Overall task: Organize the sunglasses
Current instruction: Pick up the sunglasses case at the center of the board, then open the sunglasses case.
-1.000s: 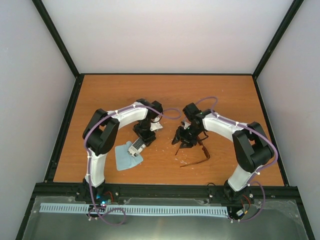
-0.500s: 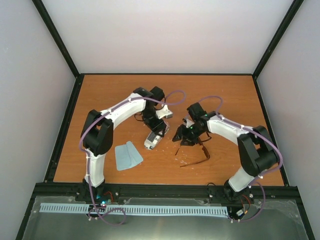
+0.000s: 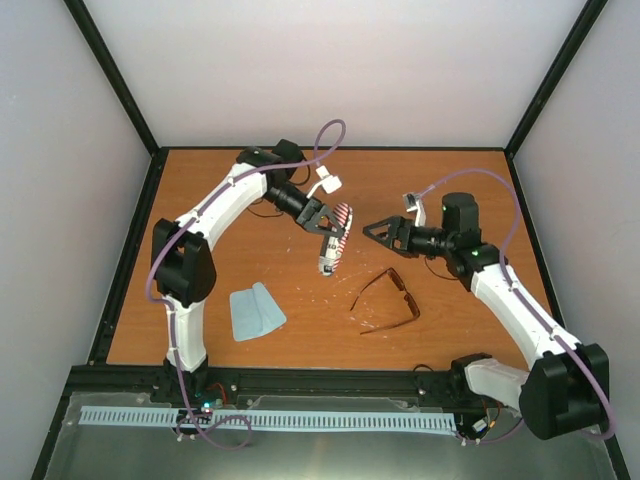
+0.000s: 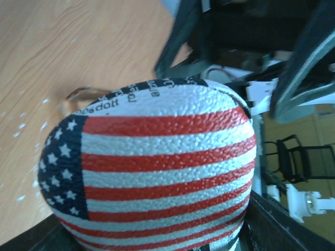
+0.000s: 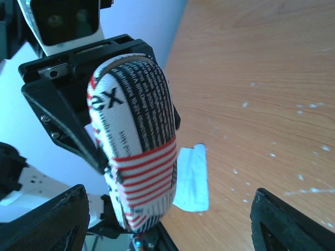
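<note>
The sunglasses, with a thin reddish-brown frame and their temples spread, lie on the table to the right of the middle. My left gripper is shut on the case, an oblong with red-white stripes, and holds it in the air above the table's middle. The case fills the left wrist view. My right gripper is open and empty. It is raised, level with the case and pointing at it from the right, a short gap away. In the right wrist view the case stands upright between my spread fingers.
A light blue folded cloth lies on the table at the front left and also shows in the right wrist view. Black frame rails border the wooden table. White specks dot the wood near the middle.
My left arm has carried the case up from beside the cloth, right and back. My right gripper has risen off the sunglasses and turned to face the case.
</note>
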Controlling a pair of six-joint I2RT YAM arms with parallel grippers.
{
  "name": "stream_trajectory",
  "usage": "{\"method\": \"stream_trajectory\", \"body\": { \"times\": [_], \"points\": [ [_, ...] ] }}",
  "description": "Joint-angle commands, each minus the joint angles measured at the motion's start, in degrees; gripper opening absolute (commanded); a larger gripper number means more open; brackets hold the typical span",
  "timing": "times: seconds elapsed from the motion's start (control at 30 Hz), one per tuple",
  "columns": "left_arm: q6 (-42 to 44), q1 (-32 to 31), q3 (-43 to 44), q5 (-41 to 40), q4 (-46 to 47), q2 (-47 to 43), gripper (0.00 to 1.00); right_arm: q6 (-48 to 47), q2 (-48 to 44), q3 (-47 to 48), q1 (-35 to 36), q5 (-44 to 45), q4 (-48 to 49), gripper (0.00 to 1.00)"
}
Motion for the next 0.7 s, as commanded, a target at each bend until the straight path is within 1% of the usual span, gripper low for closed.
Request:
{"method": "stream_trajectory", "body": {
  "times": [0.0,0.13,0.23,0.3,0.37,0.43,0.53,0.67],
  "points": [
    [3.1,-0.4,3.9,12.4,-1.9,0.7,0.45,5.8,3.7,-0.6,0.3,-6.9,12.5,0.81],
    [3.2,-0.4,4.3,13.5,-1.9,0.3,0.45,9.5,5.4,0.7,0.7,-9.0,20.2,0.81],
    [3.6,-0.4,3.8,15.1,-1.9,-0.4,0.46,8.8,5.6,1.4,0.8,-9.9,19.3,0.81],
    [3.8,-0.4,3.7,16.1,-1.9,-0.8,0.46,11.7,5.5,-0.4,0.9,-12.2,25.8,0.82],
    [3.9,-0.4,3.7,16.6,-1.9,-1.1,0.47,17.2,5.8,-2.7,0.9,-14.9,34.4,0.82],
    [4.0,-0.4,4.0,17.4,-1.9,-1.0,0.47,20.8,5.8,-4.3,1.5,-17.7,39.8,0.81],
    [4.0,-0.4,4.9,19.1,-1.9,-0.4,0.47,21.8,5.3,-5.7,2.9,-20.1,41.5,0.82],
    [3.9,-0.4,6.2,20.6,-1.9,-0.1,0.48,19.5,4.5,-6.0,4.3,-20.5,37.5,0.82]
  ]
}}
